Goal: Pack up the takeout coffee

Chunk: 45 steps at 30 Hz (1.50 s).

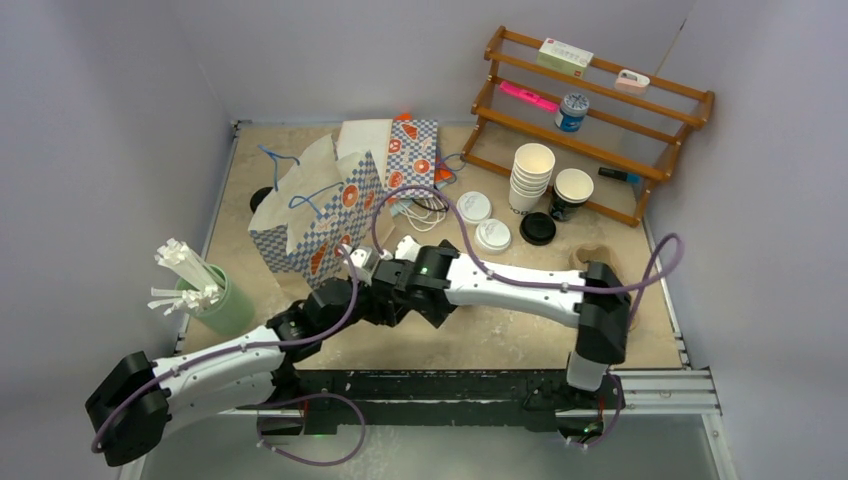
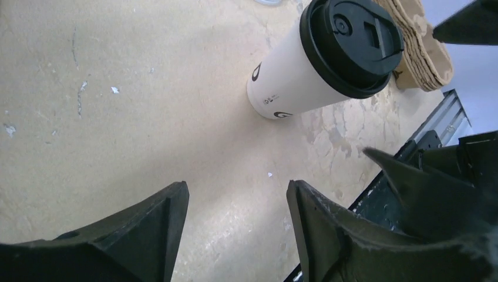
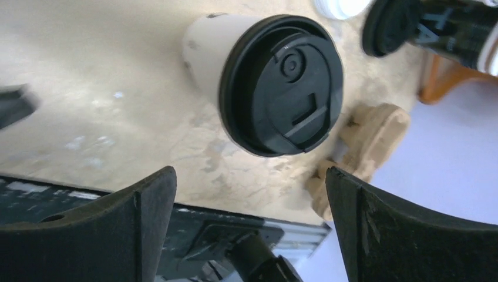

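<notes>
The left fingers (image 2: 152,235) hang partly apart over bare bench (image 2: 147,117), gripping nothing. Just beyond them the black-lidded coffee (image 2: 317,64) stands upright on the bench, left of a brown pulp tray (image 2: 426,56). The right fingers (image 3: 135,223) gape wide beside the coffee, not touching it and empty.

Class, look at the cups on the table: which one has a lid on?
The pale cup standing alone by the right pincer, capped with a black sip lid. The stacked white cups and the dark cup beside them are lidless.
</notes>
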Motion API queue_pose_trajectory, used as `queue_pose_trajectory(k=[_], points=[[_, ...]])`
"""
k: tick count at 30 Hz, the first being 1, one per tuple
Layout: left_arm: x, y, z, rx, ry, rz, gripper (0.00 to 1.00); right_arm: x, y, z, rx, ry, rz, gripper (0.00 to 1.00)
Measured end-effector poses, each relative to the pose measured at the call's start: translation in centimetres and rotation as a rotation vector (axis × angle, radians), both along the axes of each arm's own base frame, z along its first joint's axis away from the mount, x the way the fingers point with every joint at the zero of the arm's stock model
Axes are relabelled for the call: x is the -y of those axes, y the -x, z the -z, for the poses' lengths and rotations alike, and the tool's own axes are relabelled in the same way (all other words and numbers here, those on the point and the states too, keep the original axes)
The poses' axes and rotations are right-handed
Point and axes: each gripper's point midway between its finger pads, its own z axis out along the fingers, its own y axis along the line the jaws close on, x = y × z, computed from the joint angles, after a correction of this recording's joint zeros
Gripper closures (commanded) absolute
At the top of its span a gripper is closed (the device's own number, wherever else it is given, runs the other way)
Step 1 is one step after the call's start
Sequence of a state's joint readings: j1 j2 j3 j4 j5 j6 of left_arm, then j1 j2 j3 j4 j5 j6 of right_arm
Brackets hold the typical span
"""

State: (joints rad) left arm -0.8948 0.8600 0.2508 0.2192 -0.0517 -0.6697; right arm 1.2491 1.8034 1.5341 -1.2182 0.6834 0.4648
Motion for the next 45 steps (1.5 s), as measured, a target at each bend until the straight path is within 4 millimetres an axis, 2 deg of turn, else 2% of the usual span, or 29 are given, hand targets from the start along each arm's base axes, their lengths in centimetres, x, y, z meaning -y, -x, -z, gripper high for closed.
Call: queue_pose_trajectory(k=[2, 4, 7, 10, 13, 17, 23, 27, 30, 33, 37, 45], points=[[0.1, -0.3, -0.6, 0.009, 0.003, -0.005, 0.34, -0.3, 0.6, -1.0, -0.02, -0.073, -0.018, 0.03], [0.1, -0.5, -0.4, 0.001, -0.028, -0.001, 0.33, -1.7, 0.7, -2.1, -0.026, -0.213, -0.023, 0.06], [0.5, -0.6, -1.0, 0.008, -0.062, 0.025, 0.32, -2.5, -0.2, -3.7, -0.038, -0.42, 0.012, 0.07], [1.4, -1.1, -2.7, 0.044, -0.062, 0.056, 0.27, -0.4, -2.9, -5.2, -0.011, -0.586, 0.123, 0.02], [2.5, -1.5, -4.1, 0.085, -0.055, 0.102, 0.23, 1.8, -4.8, -5.9, 0.021, -0.678, 0.208, 0.02], [4.2, -1.8, -4.9, 0.129, -0.045, 0.17, 0.21, 1.9, -5.1, -4.9, -0.006, -0.719, 0.225, 0.12], [6.3, -3.0, -4.7, 0.155, -0.071, 0.222, 0.32, 4.0, -6.0, -2.6, -0.01, -0.779, 0.364, 0.32], [8.1, -4.6, -7.0, 0.191, -0.05, 0.219, 0.36, 5.9, -5.4, -2.9, 0.03, -0.88, 0.458, 0.41], [8.9, -5.4, -8.7, 0.219, -0.026, 0.215, 0.36, 6.2, -4.7, -3.5, 0.058, -0.973, 0.512, 0.51], [9.5, -6.0, -9.6, 0.239, -0.024, 0.217, 0.38, 6.3, -4.2, -3.5, 0.068, -1.048, 0.59, 0.61], [10.4, -7.1, -9.8, 0.233, -0.03, 0.226, 0.41, 6.6, -3.4, -2.9, 0.066, -1.112, 0.695, 0.64], [10.9, -8.4, -7.6, 0.153, -0.076, 0.237, 0.38, 7.3, -1.6, -0.2, 0.051, -1.24, 0.84, 0.66]])
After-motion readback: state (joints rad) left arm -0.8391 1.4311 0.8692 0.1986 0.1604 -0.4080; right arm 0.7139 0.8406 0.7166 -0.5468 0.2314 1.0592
